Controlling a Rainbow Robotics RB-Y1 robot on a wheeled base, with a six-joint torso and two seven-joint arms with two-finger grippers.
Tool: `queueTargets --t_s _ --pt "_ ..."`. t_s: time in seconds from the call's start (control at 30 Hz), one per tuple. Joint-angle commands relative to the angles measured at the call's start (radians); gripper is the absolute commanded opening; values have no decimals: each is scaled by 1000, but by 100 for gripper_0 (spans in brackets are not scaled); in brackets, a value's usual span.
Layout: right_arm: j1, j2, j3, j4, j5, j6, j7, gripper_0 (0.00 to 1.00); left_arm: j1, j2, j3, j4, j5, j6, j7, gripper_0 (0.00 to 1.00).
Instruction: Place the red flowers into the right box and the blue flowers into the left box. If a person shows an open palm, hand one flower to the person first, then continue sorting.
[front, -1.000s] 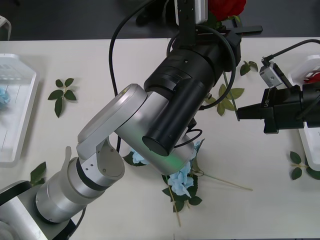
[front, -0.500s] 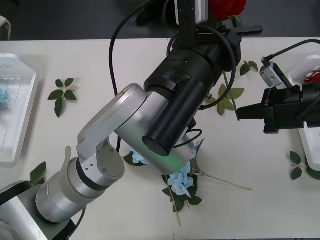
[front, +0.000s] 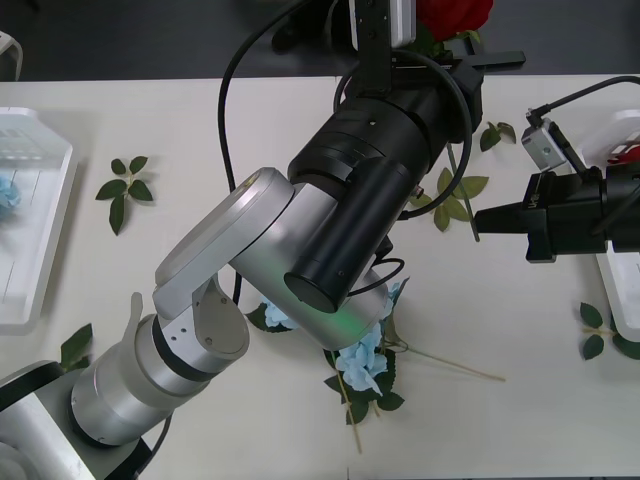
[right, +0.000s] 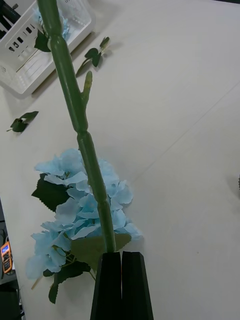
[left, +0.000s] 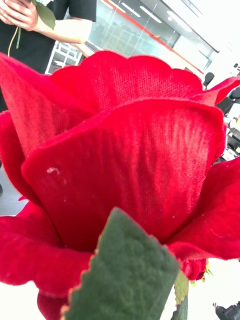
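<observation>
My left arm reaches across the table to its far edge, where my left gripper (front: 445, 50) sits right at the head of a red flower (front: 455, 15). That head looms close in the left wrist view (left: 125, 160). Its green stem (right: 75, 105) runs down to my right gripper (front: 478, 224), whose black fingers are shut but not holding it (right: 121, 257). A blue flower (front: 362, 362) lies on the table under my left forearm, also beneath the stem (right: 75, 210). The left box (front: 30, 200) holds a blue flower (front: 5, 190). The right box (front: 625, 125) has something red (front: 628, 155) in it.
Loose leaf sprigs lie at the left (front: 125, 190), front left (front: 75, 345), centre right (front: 455, 195) and front right (front: 600, 335). A thin bare stick (front: 455, 365) lies beside the blue flower. My left forearm (front: 340, 230) spans the table's middle.
My right wrist has shifted slightly right and up, its fingertips staying by the stem. The left arm and the red flower have not moved.
</observation>
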Motion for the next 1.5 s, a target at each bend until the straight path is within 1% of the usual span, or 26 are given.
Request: queueTargets --t_s 0.03,0.07,0.13,0.17,0.2,0.27,0.4,0.43,0.53,0.7,0.77,0.8,0.83,0.87,0.93,1.5 --pt "-8 31 6 -6 -4 -29 -22 0 -46 12 -17 -14 -14 -17 56 0" --pt "-8 34 6 -7 -3 -40 -21 1 -47 14 -18 -14 -14 -17 56 0" --pt "-8 41 6 -7 -3 -57 -19 25 -47 12 -17 -14 -14 -17 58 0" --pt "-8 44 6 -7 -3 -57 -19 31 -47 14 -17 -14 -14 -17 58 0" --pt "-6 47 6 -7 -3 -61 -19 40 -47 12 -17 -14 -14 -17 56 0" --pt "-8 50 6 -6 -3 -65 -19 49 -47 12 -17 -14 -14 -17 56 0" --pt "-8 53 12 -7 5 -65 -18 61 -47 14 -17 -14 -15 -17 56 0" --pt "-8 53 15 -7 6 -65 -18 63 -47 14 -17 -14 -15 -17 56 0" --pt "-8 57 28 -7 11 -66 -15 64 -47 15 -17 -13 -14 -17 58 0" --pt "-8 104 28 -7 49 -66 -8 64 -47 15 -17 -14 -14 -17 56 0" --pt "-8 113 34 -7 57 -66 -8 63 -49 15 -17 -14 -15 -17 58 0" --pt "-8 114 40 -7 56 -68 -7 56 -47 15 -17 -14 -15 -17 56 0" --pt "-8 117 44 -7 56 -72 -7 44 -47 15 -17 -14 -15 -17 56 0" --pt "-8 119 49 -7 56 -80 -7 21 -49 15 -17 -14 -15 -17 56 0" --pt "-8 122 51 -7 56 -88 -7 0 -47 15 -17 -14 -17 -17 56 0" --pt "-8 136 55 -7 56 -88 -10 0 -49 17 -17 -13 -18 -17 58 0"
